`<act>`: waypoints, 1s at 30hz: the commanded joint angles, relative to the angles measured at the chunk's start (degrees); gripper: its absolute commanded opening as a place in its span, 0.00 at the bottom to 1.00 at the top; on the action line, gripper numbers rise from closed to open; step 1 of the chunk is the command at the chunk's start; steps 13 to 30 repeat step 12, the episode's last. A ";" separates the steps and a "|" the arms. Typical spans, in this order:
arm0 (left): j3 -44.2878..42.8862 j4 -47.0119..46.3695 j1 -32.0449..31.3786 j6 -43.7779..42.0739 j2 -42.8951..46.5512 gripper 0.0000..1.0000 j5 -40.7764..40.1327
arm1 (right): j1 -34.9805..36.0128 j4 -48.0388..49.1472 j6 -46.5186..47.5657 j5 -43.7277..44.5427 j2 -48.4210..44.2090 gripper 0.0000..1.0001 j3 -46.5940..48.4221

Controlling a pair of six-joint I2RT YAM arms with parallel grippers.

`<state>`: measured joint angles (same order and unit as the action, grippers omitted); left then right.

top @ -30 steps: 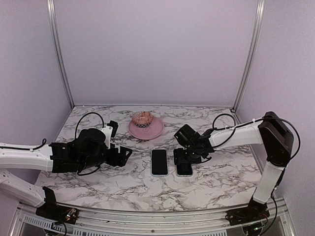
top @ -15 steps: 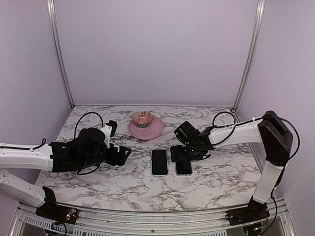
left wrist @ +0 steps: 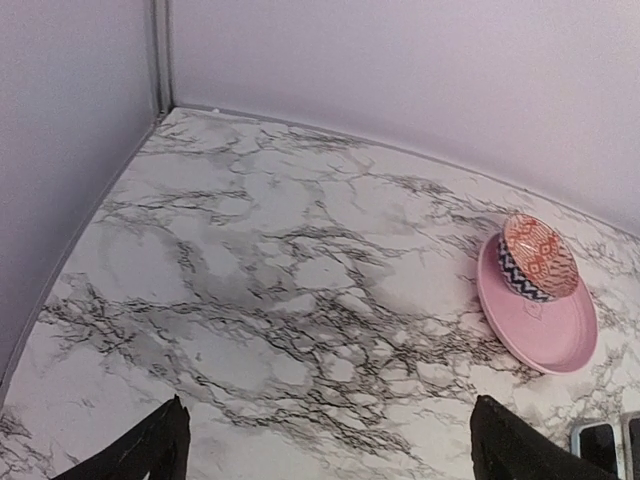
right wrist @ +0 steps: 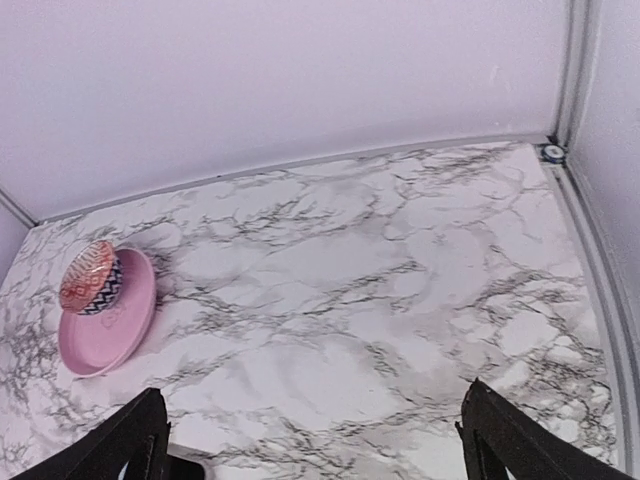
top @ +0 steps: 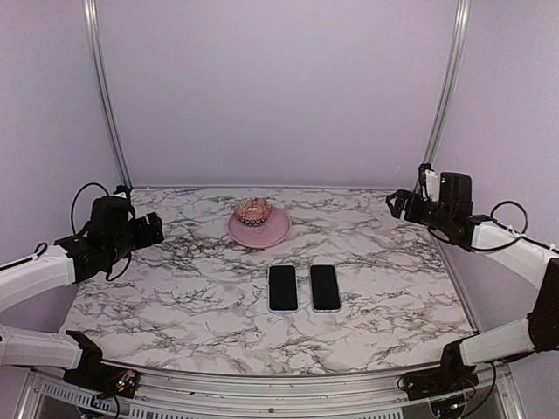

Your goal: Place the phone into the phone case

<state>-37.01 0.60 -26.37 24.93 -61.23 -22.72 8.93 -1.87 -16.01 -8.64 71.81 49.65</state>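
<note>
Two slabs flat mid-bench [top: 175, 305]: phone [top: 325, 287] just beside similar handset [top: 282, 287]; phone case indistinct, probably already on. Left pincer [left wrist: 325, 440], right pincer [right wrist: 310, 440] wide, empty, out at sides; job looks done.

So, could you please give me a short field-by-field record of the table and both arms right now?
surface: white marble-patterned table
left item: black-screened rectangular phone with pale rim, flat, screen up
right item: similar black-screened phone with pale rim, beside it, not touching
clear case: cannot be told apart here
behind: round pink plate holding small patterned bowl
left jaws: open, empty, over table's left side
right jaws: open, empty, over table's right side
</note>
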 commanded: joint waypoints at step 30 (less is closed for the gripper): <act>19.80 -20.06 8.79 -10.84 14.08 0.99 -17.85 | -4.09 20.52 3.66 12.83 -9.77 0.99 -23.65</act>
